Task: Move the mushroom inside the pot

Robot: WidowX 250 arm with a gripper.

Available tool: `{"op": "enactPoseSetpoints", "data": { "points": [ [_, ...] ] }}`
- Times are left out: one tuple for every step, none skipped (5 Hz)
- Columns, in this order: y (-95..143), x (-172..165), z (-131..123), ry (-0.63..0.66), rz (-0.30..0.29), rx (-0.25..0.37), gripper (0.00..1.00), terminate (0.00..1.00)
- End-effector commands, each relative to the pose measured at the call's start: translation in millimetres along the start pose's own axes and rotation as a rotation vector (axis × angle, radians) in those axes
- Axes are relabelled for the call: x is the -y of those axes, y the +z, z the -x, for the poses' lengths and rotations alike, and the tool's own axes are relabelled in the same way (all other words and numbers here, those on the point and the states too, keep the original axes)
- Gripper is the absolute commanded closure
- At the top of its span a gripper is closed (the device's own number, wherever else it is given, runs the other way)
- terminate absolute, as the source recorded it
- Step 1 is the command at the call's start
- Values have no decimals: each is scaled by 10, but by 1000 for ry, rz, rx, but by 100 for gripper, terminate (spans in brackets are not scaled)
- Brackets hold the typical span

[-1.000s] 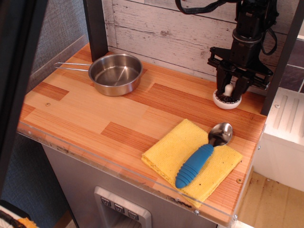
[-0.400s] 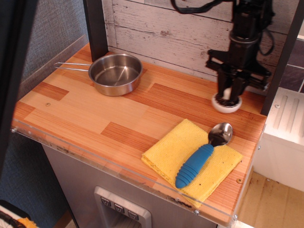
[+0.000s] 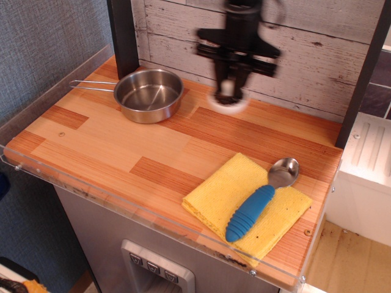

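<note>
While pinching the small white-capped toy mushroom (image 3: 228, 97) by its stem, the black gripper (image 3: 230, 87) is hanging near the surface's (image 3: 122, 149) back edge, just beside the shallow round steel pot (image 3: 148, 94), probably for carrying it over.

wall (image 3: 342, 36): whitewashed wood planks | counter (image 3: 122, 146): striped wood, clear edge | left panel (image 3: 55, 36): grey fabric

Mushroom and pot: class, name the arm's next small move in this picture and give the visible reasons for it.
Probably carry on leftward until over the pot, then lower and let go. The gripper appears shut on the mushroom, blurred in motion, right of the pot and not yet above it. The pot looks empty, so nothing blocks the drop.
</note>
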State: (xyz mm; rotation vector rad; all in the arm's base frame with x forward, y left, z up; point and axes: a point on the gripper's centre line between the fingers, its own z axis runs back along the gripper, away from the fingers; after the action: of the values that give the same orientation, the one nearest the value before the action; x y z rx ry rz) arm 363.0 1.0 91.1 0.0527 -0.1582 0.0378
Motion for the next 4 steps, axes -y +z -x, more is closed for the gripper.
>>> {"op": "enactPoseSetpoints", "data": {
  "points": [
    [193,-828,136,177,-27,66,100,0],
    [111,-1002,51,215,-43,67,100,0],
    [36,-1033,-55,213,-50,62,100,0],
    [-40,-984,-118,197,-35,47,100,0]
  ]
}}
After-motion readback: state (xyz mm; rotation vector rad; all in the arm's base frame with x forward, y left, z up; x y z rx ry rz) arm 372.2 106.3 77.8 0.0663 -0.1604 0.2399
